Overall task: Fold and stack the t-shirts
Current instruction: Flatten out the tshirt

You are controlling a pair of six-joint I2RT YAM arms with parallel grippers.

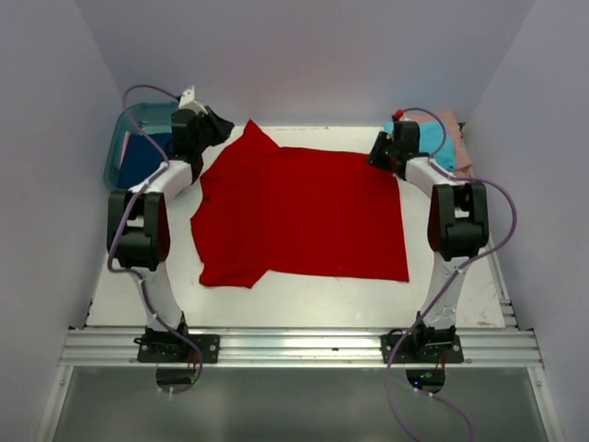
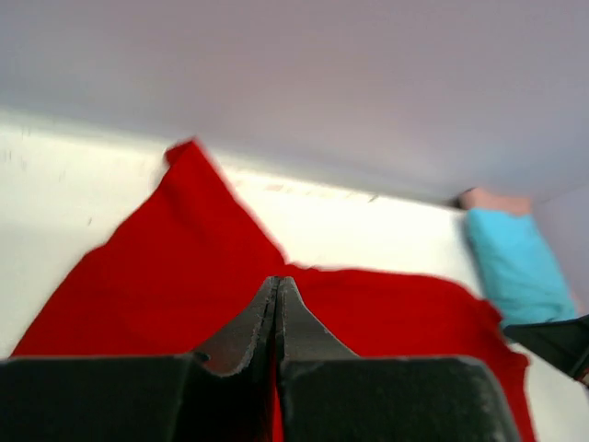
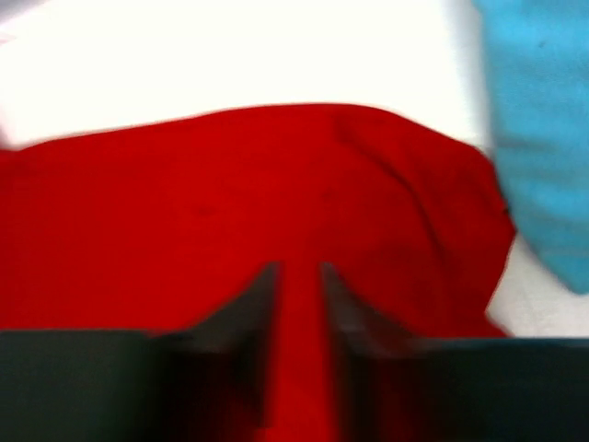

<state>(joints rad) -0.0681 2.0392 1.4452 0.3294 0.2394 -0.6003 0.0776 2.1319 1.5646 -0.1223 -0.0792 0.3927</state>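
The bright red t-shirt [image 1: 304,216] lies spread flat across the table, neck to the left and hem to the right. It also fills part of the left wrist view [image 2: 138,276] and most of the right wrist view [image 3: 230,193]. My left gripper [image 1: 225,129] is at the far sleeve with its jaws pressed together [image 2: 278,284]; the cloth looks flat there. My right gripper [image 1: 377,155] is over the far hem corner, jaws slightly apart [image 3: 299,272] with red cloth showing between them. The folded teal t-shirt [image 1: 444,147] and pale pink t-shirt [image 1: 454,129] lie at the far right. The dark blue t-shirt [image 1: 143,158] is in the tub.
A teal plastic tub [image 1: 117,152] stands at the far left behind the left arm. Grey walls close in the back and both sides. The teal shirt [image 3: 543,120] is just right of my right gripper. An aluminium rail [image 1: 294,345] runs along the near edge.
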